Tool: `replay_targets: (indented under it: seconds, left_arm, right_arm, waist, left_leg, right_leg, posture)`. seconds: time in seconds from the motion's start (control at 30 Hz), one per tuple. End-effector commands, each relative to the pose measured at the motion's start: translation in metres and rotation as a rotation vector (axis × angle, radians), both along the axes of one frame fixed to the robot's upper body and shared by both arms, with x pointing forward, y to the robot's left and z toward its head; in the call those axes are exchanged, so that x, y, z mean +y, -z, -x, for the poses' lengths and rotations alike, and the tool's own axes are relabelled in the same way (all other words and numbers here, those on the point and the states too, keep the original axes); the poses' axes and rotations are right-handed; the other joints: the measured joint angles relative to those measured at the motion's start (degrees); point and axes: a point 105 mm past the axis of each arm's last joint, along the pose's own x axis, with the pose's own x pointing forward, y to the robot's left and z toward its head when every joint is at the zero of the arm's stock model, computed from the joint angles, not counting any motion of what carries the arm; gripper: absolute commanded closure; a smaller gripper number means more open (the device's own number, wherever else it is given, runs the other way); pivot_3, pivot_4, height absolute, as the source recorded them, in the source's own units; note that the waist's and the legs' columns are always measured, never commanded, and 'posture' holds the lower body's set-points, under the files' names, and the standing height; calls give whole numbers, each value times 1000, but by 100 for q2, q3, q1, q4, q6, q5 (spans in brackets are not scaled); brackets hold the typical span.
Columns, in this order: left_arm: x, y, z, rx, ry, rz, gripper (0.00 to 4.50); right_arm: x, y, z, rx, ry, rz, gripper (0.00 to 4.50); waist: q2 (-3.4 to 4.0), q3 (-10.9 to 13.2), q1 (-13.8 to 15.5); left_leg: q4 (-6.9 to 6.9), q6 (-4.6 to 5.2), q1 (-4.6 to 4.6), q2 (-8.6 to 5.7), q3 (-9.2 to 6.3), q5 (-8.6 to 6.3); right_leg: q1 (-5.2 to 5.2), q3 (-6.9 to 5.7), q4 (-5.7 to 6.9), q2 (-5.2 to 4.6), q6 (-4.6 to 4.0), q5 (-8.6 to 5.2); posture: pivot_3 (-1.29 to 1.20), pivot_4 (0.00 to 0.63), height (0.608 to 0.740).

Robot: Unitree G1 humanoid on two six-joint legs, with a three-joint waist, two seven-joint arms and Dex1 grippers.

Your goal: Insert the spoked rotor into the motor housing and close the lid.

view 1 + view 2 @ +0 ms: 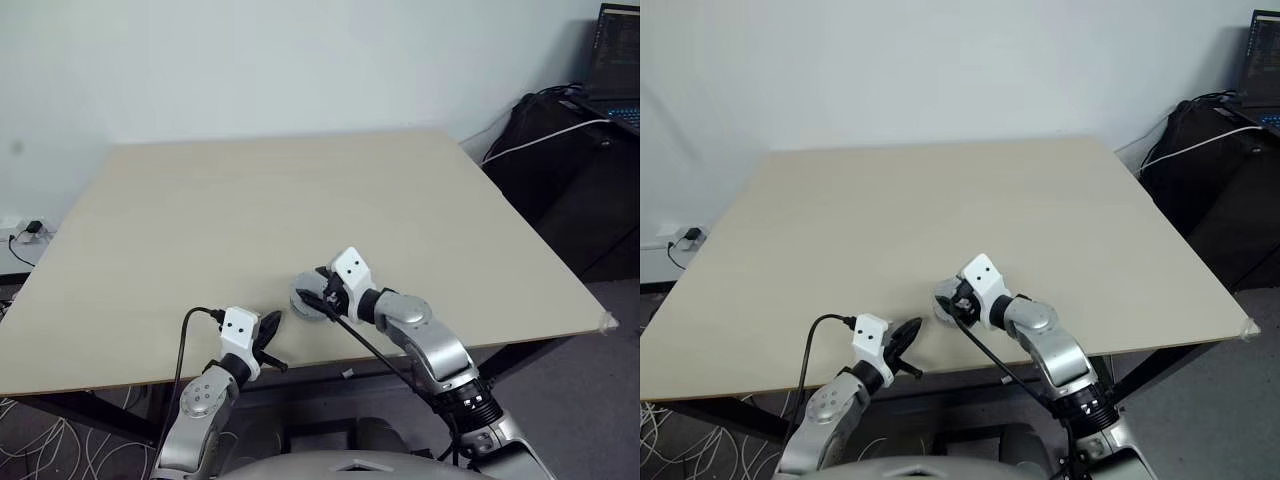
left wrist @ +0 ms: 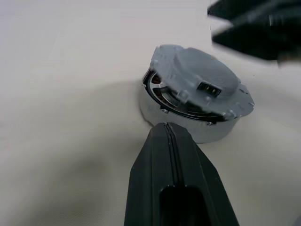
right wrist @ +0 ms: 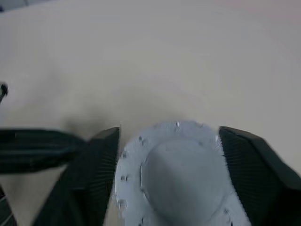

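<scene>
Lid [image 2: 200, 82] seated askew on motor housing [image 2: 188, 120] (copper windings showing), on worktop [image 1: 300, 200]; right tool [image 3: 169, 165] spread wide, straddling lid; left tool [image 2: 171, 160] closed, empty, just beside housing.

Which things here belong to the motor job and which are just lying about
Job: motor housing, lid sitting on it, right gripper open around the lid, left gripper shut beside it.
Lying about: laptop, black bag, white cable.

no text, label or number can be read anywhere.
</scene>
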Motion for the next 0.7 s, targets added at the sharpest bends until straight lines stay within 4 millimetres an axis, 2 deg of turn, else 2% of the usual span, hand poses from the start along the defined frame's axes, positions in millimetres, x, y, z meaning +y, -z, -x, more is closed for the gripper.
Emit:
replay_targets:
  seconds: [0.03, 0.43, 0.7]
  left_arm:
    - [-3, -13, -3, -56, 22, 14, 4500]
    - [-1, -13, 1, -50, 24, 8, 4500]
    - [0, -14, 1, -58, 18, -5, 4500]
  right_arm:
    - [4, -9, -7, -32, -39, -10, 26]
    - [-1, 9, -28, -12, -41, 54, 26]
    - [-9, 22, -23, 15, -18, 72, 26]
  waist:
    - [0, 0, -3]
    - [-1, 1, 2]
    - [0, 0, 1]
  left_leg:
    - [0, 4, 0, 0, 0, 3]
    - [-1, 12, 0, -1, 0, 7]
    - [-1, 11, 0, -1, -1, 6]
  right_leg:
    - [0, 0, 0, 0, 0, 0]
    - [0, 1, 0, 0, -1, 1]
    - [0, 1, 0, 0, -1, 1]
  posture:
    - [0, 0, 740]
    - [0, 0, 740]
    - [0, 0, 740]
